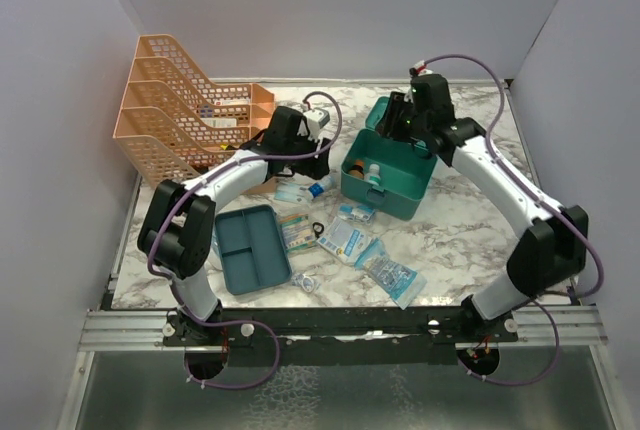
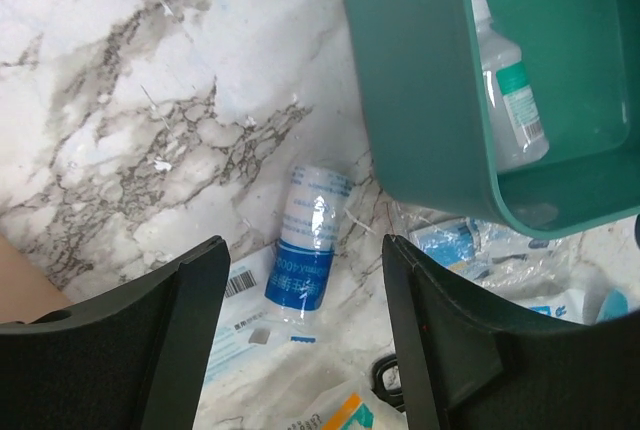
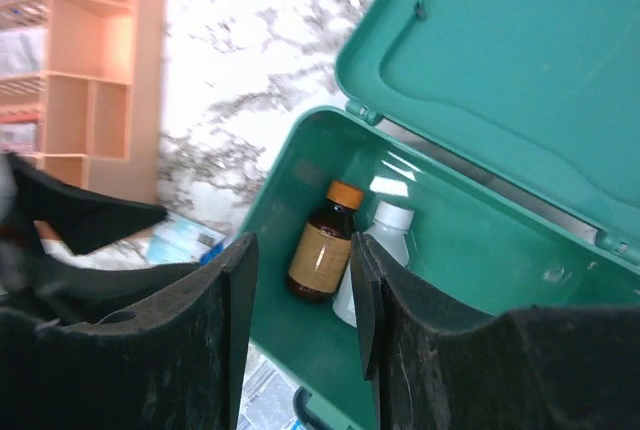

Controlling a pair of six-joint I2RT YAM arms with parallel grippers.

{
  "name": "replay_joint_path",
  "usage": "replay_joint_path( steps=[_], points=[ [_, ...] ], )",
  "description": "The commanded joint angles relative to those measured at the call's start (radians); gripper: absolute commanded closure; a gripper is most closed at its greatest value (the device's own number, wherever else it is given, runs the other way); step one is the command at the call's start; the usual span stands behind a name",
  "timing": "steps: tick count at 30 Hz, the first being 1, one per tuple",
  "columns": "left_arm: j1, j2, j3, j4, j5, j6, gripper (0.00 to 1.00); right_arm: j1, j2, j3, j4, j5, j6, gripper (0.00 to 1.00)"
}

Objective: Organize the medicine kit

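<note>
Right of centre in the overhead view, the medicine kit [image 1: 390,175] sat lid-up on the bench [image 1: 470,220]. The left claw [image 2: 305,250] hung open over a blue-and-white roll [image 2: 312,212] just beside the kit's wall; descending, a finger might strike that wall or nudge the roll away. The right claw [image 3: 303,250], also open, hovered above the kit, risking a clash.

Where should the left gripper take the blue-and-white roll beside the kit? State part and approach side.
Across its middle, straight down from above. The roll lies on its side, long axis running between the fingers of the open left gripper, so they would close on its curved flanks. The wall of the medicine kit is near, so a sideways approach looks cramped.
</note>
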Motion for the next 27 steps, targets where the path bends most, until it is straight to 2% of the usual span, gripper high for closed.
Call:
replay_joint_path(
  steps=[1, 5, 8, 14, 18, 24, 27],
  points=[
    [-0.027, -0.036, -0.052, -0.015, -0.054, 0.047, 0.35, 0.005, -0.184, -0.103, 0.146, 0.056, -0.032, 0.58],
    [-0.028, 0.001, -0.055, -0.026, -0.050, 0.052, 0.35, 0.005, -0.308, -0.195, 0.166, 0.113, -0.003, 0.58],
    [-0.028, 0.025, -0.049, -0.033, -0.004, 0.086, 0.40, 0.005, -0.378, -0.246, 0.171, 0.104, 0.005, 0.60],
    [-0.028, 0.122, 0.021, -0.075, -0.004, 0.117, 0.43, 0.005, -0.446, -0.326, 0.158, 0.142, 0.078, 0.61],
    [-0.026, 0.159, 0.045, -0.079, 0.061, 0.119, 0.43, 0.005, -0.458, -0.337, 0.143, 0.139, 0.088, 0.61],
    [-0.026, 0.160, 0.059, -0.072, 0.001, 0.133, 0.64, 0.005, -0.459, -0.343, 0.132, 0.115, 0.100, 0.62],
    [-0.027, 0.119, 0.040, -0.029, -0.024, 0.135, 0.70, 0.005, -0.473, -0.386, 0.202, 0.013, 0.106, 0.63]
  ],
)
